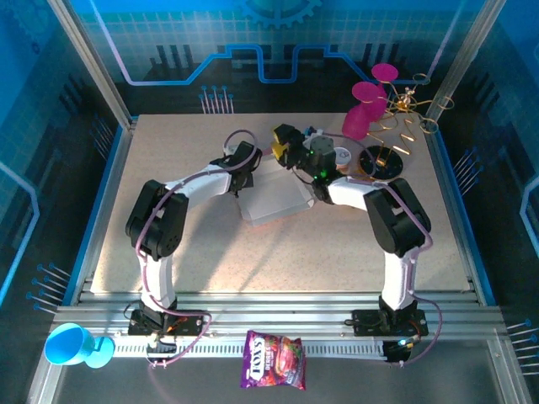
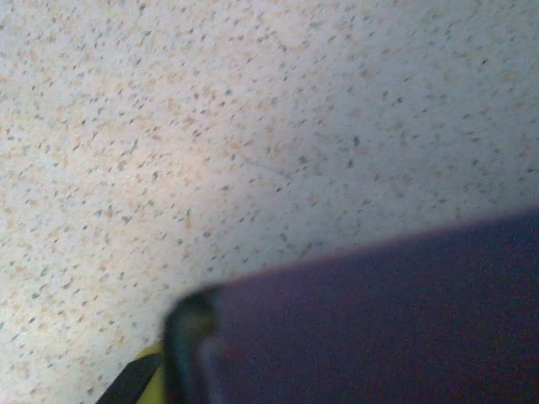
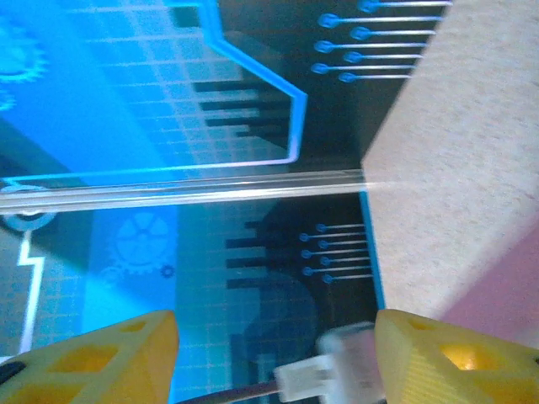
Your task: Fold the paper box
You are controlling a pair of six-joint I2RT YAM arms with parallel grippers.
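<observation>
Finding: the paper box (image 1: 274, 202) lies mid-worktop (image 1: 168, 278), pale side up, between the two forearms. Its long axis runs roughly left to right, the right end slightly farther back.

The left arm (image 1: 181, 198) is nearer. Its jaws are closed at the box's far left corner. We cannot tell whether they pinch an edge, though its wrist camera shows a dark panel against one finger (image 2: 189, 332).

The right arm (image 1: 370, 202) has its jaws wide apart, just beyond the box's far edge and facing the left wall, with no cardboard between them. The box lies on their near side.

Magenta cups (image 1: 370, 105) and a black dish (image 1: 383, 160) stand well right. We judge nothing obstructs the next fold.
</observation>
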